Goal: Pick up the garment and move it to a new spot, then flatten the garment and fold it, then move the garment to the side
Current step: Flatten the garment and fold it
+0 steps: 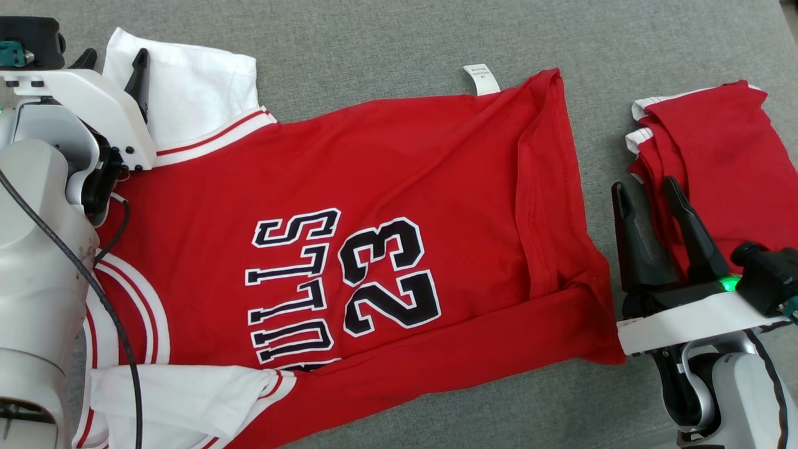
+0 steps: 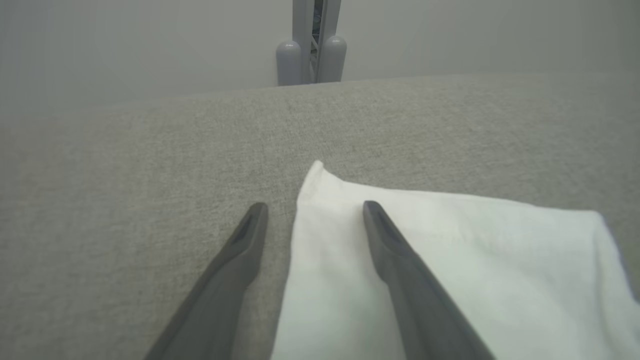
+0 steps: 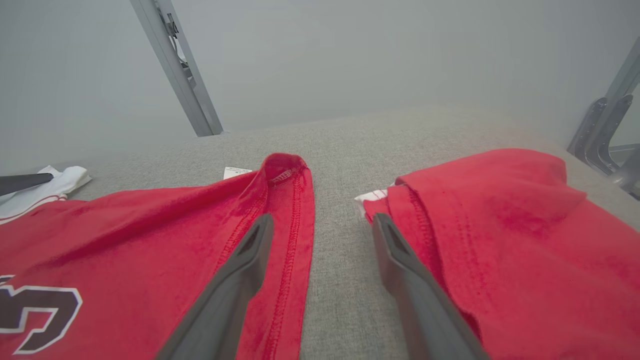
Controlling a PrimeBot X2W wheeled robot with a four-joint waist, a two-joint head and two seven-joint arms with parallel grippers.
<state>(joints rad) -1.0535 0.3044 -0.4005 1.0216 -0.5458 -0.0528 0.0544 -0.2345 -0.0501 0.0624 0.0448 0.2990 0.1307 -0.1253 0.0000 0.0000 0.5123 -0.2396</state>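
Jersey (image 1: 374,237) spread mid-worktop (image 1: 374,37); both end effectors released.
At 3 o'clock my right end effector (image 1: 645,187) could snag the neighbouring red pile (image 1: 723,143); my left end effector (image 1: 112,65), at 10, perhaps catches one sleeve (image 1: 187,87) layer only.

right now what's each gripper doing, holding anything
left gripper: open, holding nothing, by the white sleeve
right gripper: open, holding nothing, between jersey and folded red shirt
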